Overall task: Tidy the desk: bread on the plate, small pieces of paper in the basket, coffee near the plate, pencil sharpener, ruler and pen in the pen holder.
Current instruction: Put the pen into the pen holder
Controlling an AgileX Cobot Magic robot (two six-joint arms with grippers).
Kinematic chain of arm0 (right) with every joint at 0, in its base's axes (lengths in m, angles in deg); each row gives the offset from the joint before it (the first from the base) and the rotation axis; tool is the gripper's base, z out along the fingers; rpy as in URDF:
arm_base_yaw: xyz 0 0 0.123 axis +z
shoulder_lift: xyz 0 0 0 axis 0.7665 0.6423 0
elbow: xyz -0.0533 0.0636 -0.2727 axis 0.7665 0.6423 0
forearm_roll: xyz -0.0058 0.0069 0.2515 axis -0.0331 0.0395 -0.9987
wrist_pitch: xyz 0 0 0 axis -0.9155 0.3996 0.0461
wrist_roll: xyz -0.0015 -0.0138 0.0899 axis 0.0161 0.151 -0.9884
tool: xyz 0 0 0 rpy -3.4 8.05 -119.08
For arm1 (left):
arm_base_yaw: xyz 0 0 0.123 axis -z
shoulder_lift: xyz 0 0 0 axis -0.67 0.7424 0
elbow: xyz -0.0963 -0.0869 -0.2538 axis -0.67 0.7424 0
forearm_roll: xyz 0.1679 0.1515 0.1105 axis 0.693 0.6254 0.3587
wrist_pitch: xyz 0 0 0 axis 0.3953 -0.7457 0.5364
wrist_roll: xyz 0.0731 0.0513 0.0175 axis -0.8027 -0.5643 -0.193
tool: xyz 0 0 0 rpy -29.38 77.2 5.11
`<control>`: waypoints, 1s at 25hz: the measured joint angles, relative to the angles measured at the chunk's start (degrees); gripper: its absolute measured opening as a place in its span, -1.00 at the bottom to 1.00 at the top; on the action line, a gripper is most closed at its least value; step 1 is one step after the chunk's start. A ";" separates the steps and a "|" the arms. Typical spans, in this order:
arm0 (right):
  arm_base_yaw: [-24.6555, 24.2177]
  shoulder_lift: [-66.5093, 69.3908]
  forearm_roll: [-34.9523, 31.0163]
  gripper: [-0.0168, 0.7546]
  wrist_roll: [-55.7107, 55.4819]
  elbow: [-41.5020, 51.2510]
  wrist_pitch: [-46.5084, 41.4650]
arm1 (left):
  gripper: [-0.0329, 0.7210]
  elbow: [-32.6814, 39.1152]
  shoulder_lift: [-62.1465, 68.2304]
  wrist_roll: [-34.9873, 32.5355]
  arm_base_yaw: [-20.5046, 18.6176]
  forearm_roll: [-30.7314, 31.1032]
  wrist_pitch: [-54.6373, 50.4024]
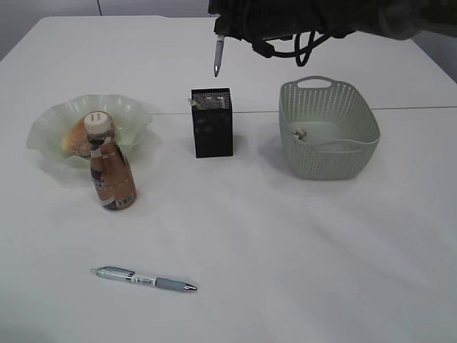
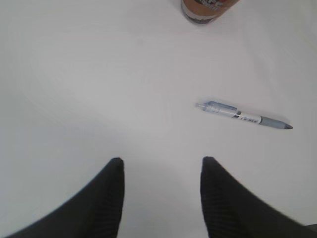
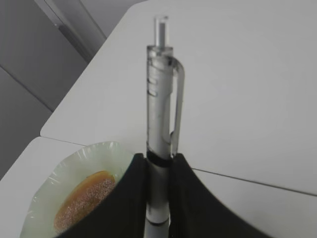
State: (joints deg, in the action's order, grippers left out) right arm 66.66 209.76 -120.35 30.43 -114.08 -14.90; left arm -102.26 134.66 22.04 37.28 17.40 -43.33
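My right gripper point(image 3: 159, 163) is shut on a clear grey pen point(image 3: 162, 114). In the exterior view that pen point(image 1: 218, 56) hangs tip down above the black mesh pen holder point(image 1: 212, 125), a little right of its middle. A second pen point(image 1: 143, 279) with a blue clip lies on the table at the front left; it also shows in the left wrist view point(image 2: 245, 116). My left gripper point(image 2: 161, 166) is open and empty above bare table, left of that pen. Bread point(image 1: 75, 136) lies on the pale green plate point(image 1: 132, 114). The coffee bottle point(image 1: 111, 168) stands in front of the plate.
A grey-green basket point(image 1: 357, 153) stands right of the pen holder with a small scrap of paper point(image 1: 298, 133) inside. The plate with the bread also shows in the right wrist view point(image 3: 74, 168). The coffee bottle's base is at the top of the left wrist view point(image 2: 205, 10).
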 joint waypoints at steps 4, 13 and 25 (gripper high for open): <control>0.00 1.21 -10.24 -0.78 10.91 0.00 1.51 | 0.07 0.00 0.00 0.00 0.00 0.00 0.00; 0.00 4.42 -22.86 -0.78 27.00 0.00 4.20 | 0.07 0.00 0.00 0.00 0.00 0.00 -0.37; 0.00 8.20 -25.40 -0.75 31.84 0.00 3.29 | 0.07 0.00 0.00 0.00 0.00 0.12 -0.47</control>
State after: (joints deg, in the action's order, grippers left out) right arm 66.66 217.95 -145.74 62.27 -114.08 -11.60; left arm -102.26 134.66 22.04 37.28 17.53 -43.79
